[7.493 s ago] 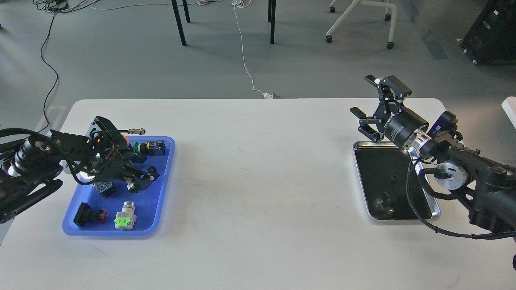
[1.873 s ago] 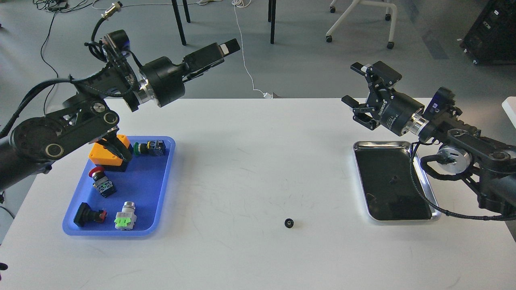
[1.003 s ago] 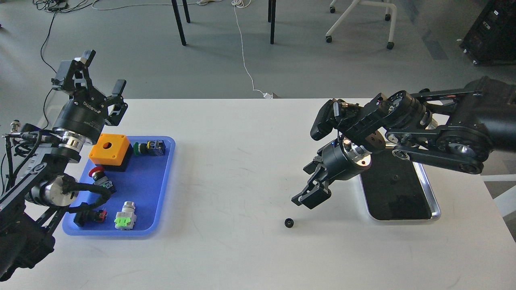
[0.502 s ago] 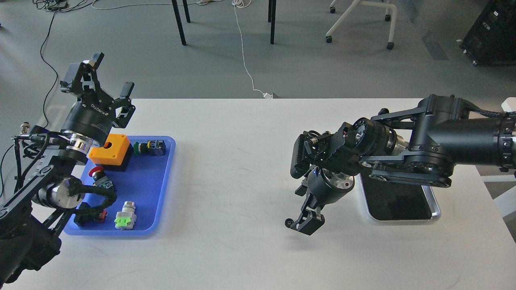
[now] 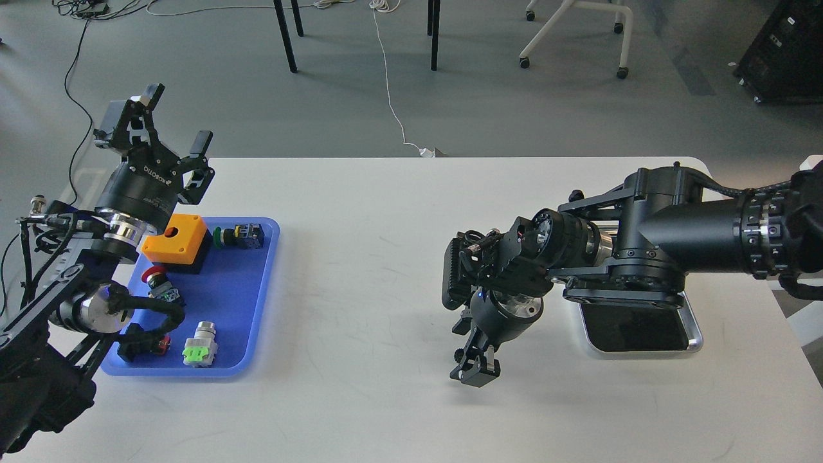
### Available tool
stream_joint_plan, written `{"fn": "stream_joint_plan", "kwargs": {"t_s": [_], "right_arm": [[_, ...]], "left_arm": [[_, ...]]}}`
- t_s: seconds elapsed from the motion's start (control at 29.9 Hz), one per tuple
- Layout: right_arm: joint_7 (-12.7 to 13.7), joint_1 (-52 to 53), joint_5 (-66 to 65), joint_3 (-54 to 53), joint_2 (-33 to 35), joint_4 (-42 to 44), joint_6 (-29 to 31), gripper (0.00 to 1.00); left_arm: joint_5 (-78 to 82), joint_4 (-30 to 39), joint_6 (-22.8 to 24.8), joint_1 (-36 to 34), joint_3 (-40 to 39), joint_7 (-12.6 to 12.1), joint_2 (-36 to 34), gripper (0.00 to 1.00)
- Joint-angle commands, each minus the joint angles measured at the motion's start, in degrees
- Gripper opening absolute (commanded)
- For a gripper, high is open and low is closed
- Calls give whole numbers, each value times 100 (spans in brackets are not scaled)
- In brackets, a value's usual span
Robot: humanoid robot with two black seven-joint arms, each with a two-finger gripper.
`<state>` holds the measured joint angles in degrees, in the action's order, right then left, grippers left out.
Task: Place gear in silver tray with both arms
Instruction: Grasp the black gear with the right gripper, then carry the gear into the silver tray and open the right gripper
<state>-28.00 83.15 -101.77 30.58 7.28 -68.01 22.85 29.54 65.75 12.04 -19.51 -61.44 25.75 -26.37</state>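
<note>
The small black gear [image 5: 456,354] lies on the white table, front centre, only partly showing. My right gripper [image 5: 474,370] points down at the table right beside it, its fingers touching or almost touching the gear; they are dark and overlap, so I cannot tell if they are closed on it. The silver tray [image 5: 693,329] is at the right, mostly covered by my right arm; only its front part shows. My left gripper [image 5: 168,125] is open and empty, raised above the table's back left corner.
A blue plastic tray [image 5: 265,289] at the left holds an orange box [image 5: 175,236], a green-and-grey button [image 5: 200,352] and several other switches. My left arm's elbow and cables hang over its left side. Chair and table legs stand on the floor behind.
My right gripper has moved a long way left and down, closing in on the gear, which is now more hidden. The left arm has moved well up.
</note>
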Motion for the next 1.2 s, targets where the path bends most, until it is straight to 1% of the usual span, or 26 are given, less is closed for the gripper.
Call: {"fn": "stream_joint_plan", "kwargs": {"t_s": [0.0,0.2,0.27,0.37,0.57,0.7,0.77,0.84,1.0,1.17], "right_arm": [[0,-88,-1,10,-147,147,0,63],[0,-124,-1,212,-191,174,-9,62],[0,-133,-1,221,-191,174,-9,57],[0,-133,-1,221,-191,174,-9,55],[0,-133,-1,229,-200,253,-9,44],[0,-124,-1,238,-200,253,-9,33],[0,-124,-1,238,-200,253,-9,25],[0,-124,-1,229,-200,262,-9,19],[0,-98,-1,229,-200,262,-9,13],[0,8,26,159,-130,279,-9,12]], "left_arm": [[-1,0,0,0,-9,0,1,98],[-1,0,0,0,-88,0,-8,98],[8,0,0,0,-96,0,-8,98],[-1,0,0,0,-96,0,-8,98],[-1,-9,9,0,-96,9,1,98],[8,0,9,0,-96,9,1,98],[-1,0,9,0,-105,9,10,98],[8,0,9,0,-105,9,10,98],[-1,0,9,0,-131,9,1,98],[-1,0,9,0,-149,0,10,98]]}}
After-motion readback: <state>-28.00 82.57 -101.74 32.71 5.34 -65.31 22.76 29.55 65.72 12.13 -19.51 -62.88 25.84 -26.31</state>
